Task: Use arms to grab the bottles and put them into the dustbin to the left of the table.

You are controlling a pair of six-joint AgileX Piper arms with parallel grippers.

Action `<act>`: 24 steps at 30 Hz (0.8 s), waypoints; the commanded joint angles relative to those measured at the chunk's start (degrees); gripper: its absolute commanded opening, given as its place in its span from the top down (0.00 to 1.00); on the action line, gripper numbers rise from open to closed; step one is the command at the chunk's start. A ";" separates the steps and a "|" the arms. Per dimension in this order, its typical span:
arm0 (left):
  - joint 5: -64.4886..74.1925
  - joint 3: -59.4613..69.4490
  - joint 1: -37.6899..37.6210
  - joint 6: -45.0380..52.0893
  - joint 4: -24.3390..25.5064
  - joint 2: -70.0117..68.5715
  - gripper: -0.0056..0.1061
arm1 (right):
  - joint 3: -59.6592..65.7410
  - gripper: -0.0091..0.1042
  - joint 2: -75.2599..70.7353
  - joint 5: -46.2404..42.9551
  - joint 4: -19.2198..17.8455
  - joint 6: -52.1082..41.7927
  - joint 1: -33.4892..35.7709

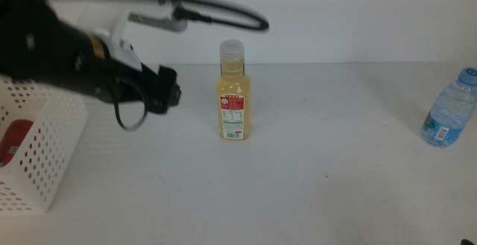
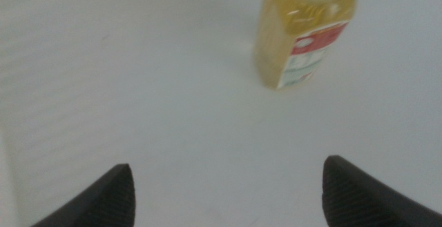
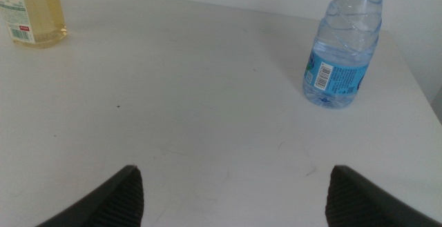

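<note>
The left arm [image 1: 67,55] reaches in from the left, its tool [image 1: 168,88] held above the worktop with jaws spread wide and empty. The right tool [image 3: 235,192] (outside the middle view) likewise stands open.

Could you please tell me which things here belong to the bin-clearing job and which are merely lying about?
Job: juice bottle, water bottle, red can already inside the dustbin, left gripper open beside the dustbin, right gripper open.

Lying about: nothing on the table.

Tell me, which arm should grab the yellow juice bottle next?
Probably the left. Its open end effector hovers beside the juice bottle, near the dustbin. The right end effector faces the water bottle instead.
</note>
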 commanded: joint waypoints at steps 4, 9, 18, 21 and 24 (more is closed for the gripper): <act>-21.60 10.50 -2.45 -1.91 -1.08 -5.23 0.18 | -0.42 0.24 -1.63 -4.38 -0.13 -0.45 -0.25; -40.32 22.30 -4.81 -1.91 -1.40 -6.83 0.18 | -0.42 0.24 -1.63 -4.38 -0.13 -0.45 -0.25; -73.16 40.12 -8.64 -1.91 -1.40 -6.63 0.18 | -0.42 0.24 -1.63 -4.38 -0.13 -0.45 -0.25; -82.62 44.33 -8.64 -1.91 -1.40 -6.09 0.18 | -0.42 0.24 -1.63 -4.38 -0.13 -0.45 -0.25; -88.90 46.84 -8.64 -1.91 -1.40 -4.73 0.18 | -0.42 0.24 -1.63 -4.38 -0.13 -0.45 -0.25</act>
